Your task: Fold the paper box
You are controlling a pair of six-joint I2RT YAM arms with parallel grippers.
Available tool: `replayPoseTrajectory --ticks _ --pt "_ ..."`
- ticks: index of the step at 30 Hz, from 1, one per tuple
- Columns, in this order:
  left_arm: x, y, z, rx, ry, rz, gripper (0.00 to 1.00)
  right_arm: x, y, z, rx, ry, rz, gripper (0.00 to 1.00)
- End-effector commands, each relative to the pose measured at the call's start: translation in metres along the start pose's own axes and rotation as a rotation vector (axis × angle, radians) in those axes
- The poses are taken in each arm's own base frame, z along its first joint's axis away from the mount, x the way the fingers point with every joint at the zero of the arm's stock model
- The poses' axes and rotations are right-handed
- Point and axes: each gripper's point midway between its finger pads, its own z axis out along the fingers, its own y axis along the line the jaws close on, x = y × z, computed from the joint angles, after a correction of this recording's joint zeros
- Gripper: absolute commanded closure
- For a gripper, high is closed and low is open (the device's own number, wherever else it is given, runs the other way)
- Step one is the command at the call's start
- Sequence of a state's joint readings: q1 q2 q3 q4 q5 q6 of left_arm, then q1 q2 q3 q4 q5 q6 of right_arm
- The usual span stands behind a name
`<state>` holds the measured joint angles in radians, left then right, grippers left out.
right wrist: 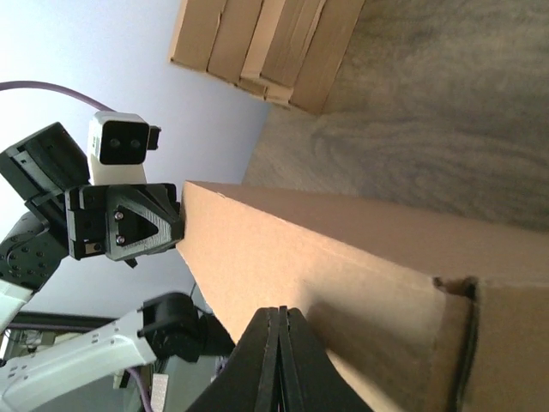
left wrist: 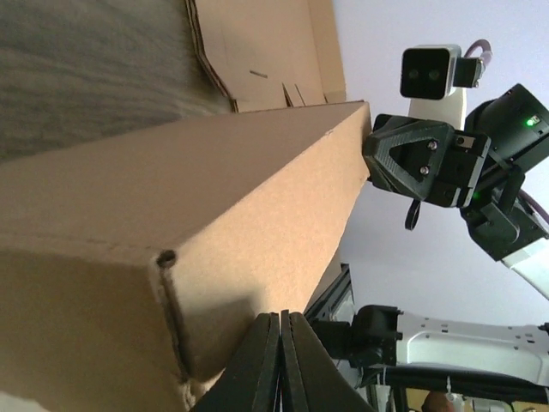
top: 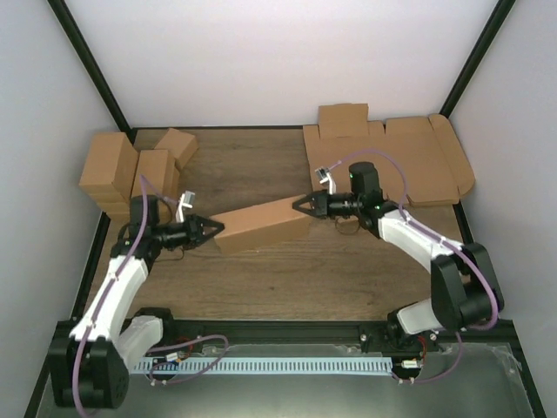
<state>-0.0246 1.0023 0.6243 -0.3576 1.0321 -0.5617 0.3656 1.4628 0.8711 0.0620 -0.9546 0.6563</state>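
The paper box (top: 261, 224), a long closed brown carton, is held up slanted between my two grippers, above the middle of the wooden table. My left gripper (top: 218, 230) is shut, with its tip against the box's left end. My right gripper (top: 298, 204) is also shut and touches the right end. The left wrist view has the box (left wrist: 171, 223) filling the frame above the closed left gripper (left wrist: 281, 316), with nothing between its fingers, and the right gripper (left wrist: 371, 156) at the far end. In the right wrist view the closed right gripper (right wrist: 280, 311) rests on the box (right wrist: 343, 275), and the left gripper (right wrist: 177, 225) is opposite.
A pile of smaller folded brown cartons (top: 130, 170) stands at the back left. Flat die-cut cardboard sheets (top: 392, 157) lie at the back right. Black frame posts and white walls close in the table on three sides.
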Motion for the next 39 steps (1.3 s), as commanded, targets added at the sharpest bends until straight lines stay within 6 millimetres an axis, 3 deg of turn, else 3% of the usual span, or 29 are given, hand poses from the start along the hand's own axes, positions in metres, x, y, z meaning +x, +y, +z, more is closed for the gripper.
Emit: replayPoseTrajectory --ticks 1,3,6,9,12,15,17,21,23,25,30,34,39 --pt "0.042 0.021 -0.006 -0.090 0.000 -0.162 0.96 0.046 -0.026 -0.016 0.124 0.034 0.091 0.99" --pt "0.054 0.014 -0.009 -0.066 -0.037 -0.212 0.96 0.067 -0.029 -0.024 0.139 0.040 0.118 0.99" --pt "0.067 0.001 -0.013 -0.024 -0.093 -0.217 0.96 0.100 -0.053 -0.032 0.218 0.053 0.187 0.99" --pt "0.062 -0.018 -0.022 0.006 -0.148 -0.135 0.87 0.114 -0.074 -0.037 0.288 0.036 0.212 0.99" --pt "0.046 -0.027 -0.023 -0.056 -0.141 -0.049 0.77 0.104 -0.075 -0.034 0.296 0.023 0.191 0.99" --pt "0.035 -0.027 -0.019 -0.157 -0.069 0.037 0.51 0.092 -0.074 -0.032 0.311 0.027 0.170 0.98" --pt "0.025 -0.026 -0.021 -0.226 -0.072 0.123 0.37 0.084 -0.072 -0.032 0.318 0.010 0.146 0.87" --pt "0.004 -0.001 -0.009 -0.345 -0.087 0.176 0.13 0.076 -0.066 -0.032 0.317 0.007 0.125 0.62" --pt "-0.001 0.013 0.002 -0.387 -0.069 0.186 0.07 0.081 -0.070 -0.033 0.330 0.018 0.144 0.43" --pt "-0.005 0.026 0.013 -0.422 -0.048 0.190 0.05 0.088 -0.076 -0.034 0.344 0.016 0.175 0.33" --pt "-0.017 0.055 0.031 -0.493 -0.022 0.191 0.04 0.105 -0.078 -0.029 0.276 0.015 0.253 0.25" --pt "-0.016 0.082 0.035 -0.587 0.046 0.175 0.06 0.110 -0.080 -0.026 0.271 0.031 0.246 0.03" --pt "-0.006 0.100 0.036 -0.621 0.066 0.134 0.06 0.121 -0.084 -0.020 0.225 0.064 0.262 0.01"
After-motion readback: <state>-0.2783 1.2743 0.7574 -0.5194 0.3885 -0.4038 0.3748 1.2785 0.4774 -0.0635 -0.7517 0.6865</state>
